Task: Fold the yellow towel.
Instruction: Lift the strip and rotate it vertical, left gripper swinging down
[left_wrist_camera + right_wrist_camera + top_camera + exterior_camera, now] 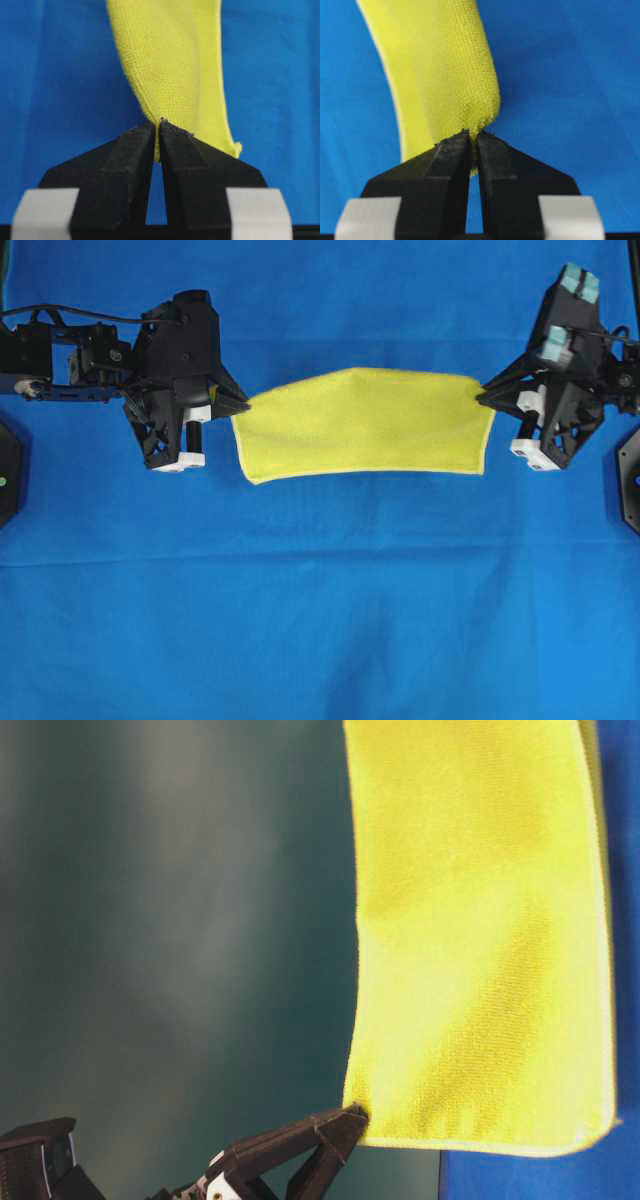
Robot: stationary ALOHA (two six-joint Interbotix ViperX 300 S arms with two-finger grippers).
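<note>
the left gripper [240,403] and right gripper [484,397] are each clamped on an end of the yellow towel [365,425], which hangs doubled between them above the blue table cloth [320,620]. to lay it well, i'd keep both ends level and taut, then lower them together so the hems line up.

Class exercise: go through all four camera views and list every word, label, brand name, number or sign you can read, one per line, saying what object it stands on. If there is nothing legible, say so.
No readable text in any view.
The yellow towel is plain, with no tag or print showing.
The blue table cloth is unmarked.
The left gripper and right gripper show no lettering, only blank white and pale blue-green parts.
</note>
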